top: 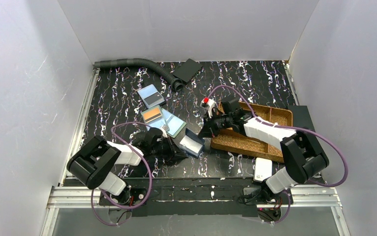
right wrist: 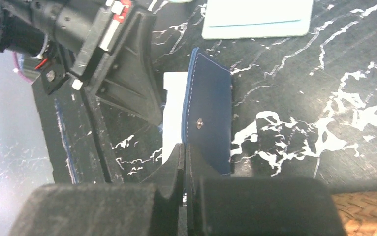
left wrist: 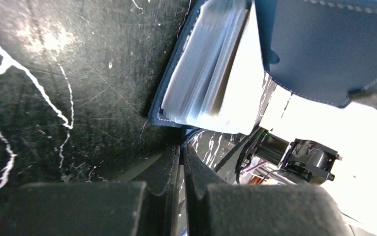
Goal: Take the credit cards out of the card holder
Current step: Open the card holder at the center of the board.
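Observation:
The dark navy card holder (top: 193, 143) lies open on the black mat, white sleeve pages showing. My left gripper (top: 179, 150) is shut on its near edge; the left wrist view shows the fingertips (left wrist: 181, 150) pinched together just under the fanned pages (left wrist: 211, 73). My right gripper (top: 202, 132) is shut on the navy cover (right wrist: 211, 118), holding it up on edge in the right wrist view (right wrist: 184, 147). Other card holders lie left of the holder: a blue-grey one (top: 151, 96) and an open teal one with light blue pages and an orange card.
A brown woven tray (top: 255, 135) sits under my right arm. A grey corrugated hose (top: 137, 64) and a flat black rectangle (top: 186, 70) lie at the back. A white box (top: 263, 169) rests near the right arm's base.

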Robot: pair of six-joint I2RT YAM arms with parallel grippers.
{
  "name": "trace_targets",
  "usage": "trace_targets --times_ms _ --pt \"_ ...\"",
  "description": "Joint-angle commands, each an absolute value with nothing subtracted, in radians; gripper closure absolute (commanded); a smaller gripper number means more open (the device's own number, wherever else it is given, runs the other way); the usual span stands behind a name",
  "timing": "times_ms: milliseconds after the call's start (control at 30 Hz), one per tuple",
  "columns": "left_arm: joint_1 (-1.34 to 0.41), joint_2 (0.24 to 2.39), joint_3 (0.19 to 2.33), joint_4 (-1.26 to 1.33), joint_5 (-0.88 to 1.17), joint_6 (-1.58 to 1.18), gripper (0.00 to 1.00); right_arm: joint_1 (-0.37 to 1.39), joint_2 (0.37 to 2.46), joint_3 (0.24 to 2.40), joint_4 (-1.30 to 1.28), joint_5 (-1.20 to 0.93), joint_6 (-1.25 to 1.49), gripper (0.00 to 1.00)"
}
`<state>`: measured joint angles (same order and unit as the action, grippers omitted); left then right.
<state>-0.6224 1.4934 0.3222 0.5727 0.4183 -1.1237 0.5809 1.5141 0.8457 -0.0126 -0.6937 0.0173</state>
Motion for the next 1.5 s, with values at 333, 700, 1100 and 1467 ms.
trace_targets --times_ms 333,700,1100,1467 --pt "-0.588 1.203 0.402 0.302 0.512 -0.842 1.0 0.596 1.555 0.889 -0.083 -0.346 -0.057 0.86" --pt "-0.545 1.283 0.612 0.043 0.651 -0.645 1.0 0.599 1.424 0.894 -0.1 -0.345 -0.171 0.49" --pt "-0.523 1.375 0.679 -0.171 0.734 -0.552 1.0 0.61 1.531 0.9 -0.13 -0.728 -0.235 0.39" --pt "-0.523 1.326 0.509 -0.09 0.699 -0.72 1.0 0.716 1.567 0.899 -0.115 -0.646 -0.233 0.46"
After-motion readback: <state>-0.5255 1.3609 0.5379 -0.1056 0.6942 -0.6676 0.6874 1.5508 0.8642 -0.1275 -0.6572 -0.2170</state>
